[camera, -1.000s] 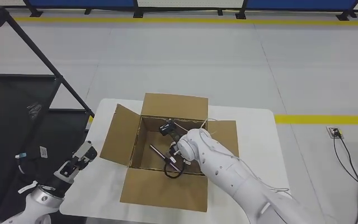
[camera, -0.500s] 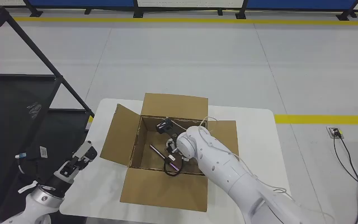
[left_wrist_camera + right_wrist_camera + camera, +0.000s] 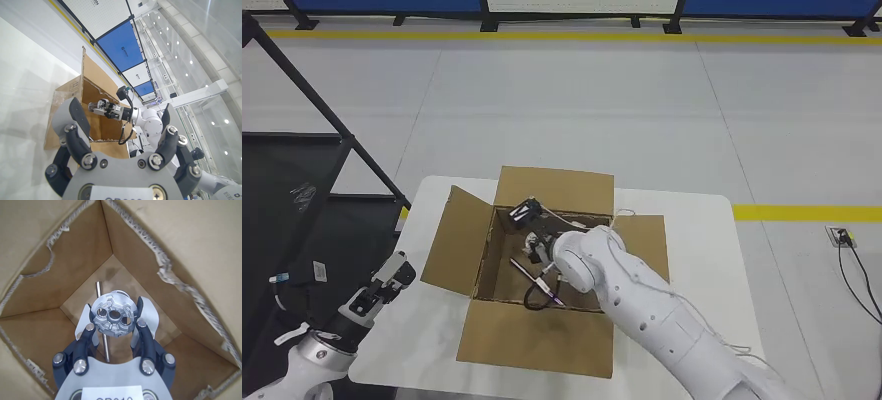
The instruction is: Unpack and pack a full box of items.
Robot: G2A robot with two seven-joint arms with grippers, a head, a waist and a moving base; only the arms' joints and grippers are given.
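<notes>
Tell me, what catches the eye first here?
The open cardboard box on the table, with the right gripper over its opening, shut on a silver disc. A thin rod lies on the box floor beneath. The left gripper hangs open beside the box.

You have the box (image 3: 532,340) mid-table (image 3: 692,250). A rod (image 3: 98,289) lies on its floor. The right gripper (image 3: 114,315) sits over the opening, above the rod, with a metal part (image 3: 113,311) between its fingers. The left gripper (image 3: 392,270) is left of the box, at the table's left edge.

Pale floor (image 3: 542,110), yellow line (image 3: 542,35), blue panels (image 3: 121,51)
</notes>
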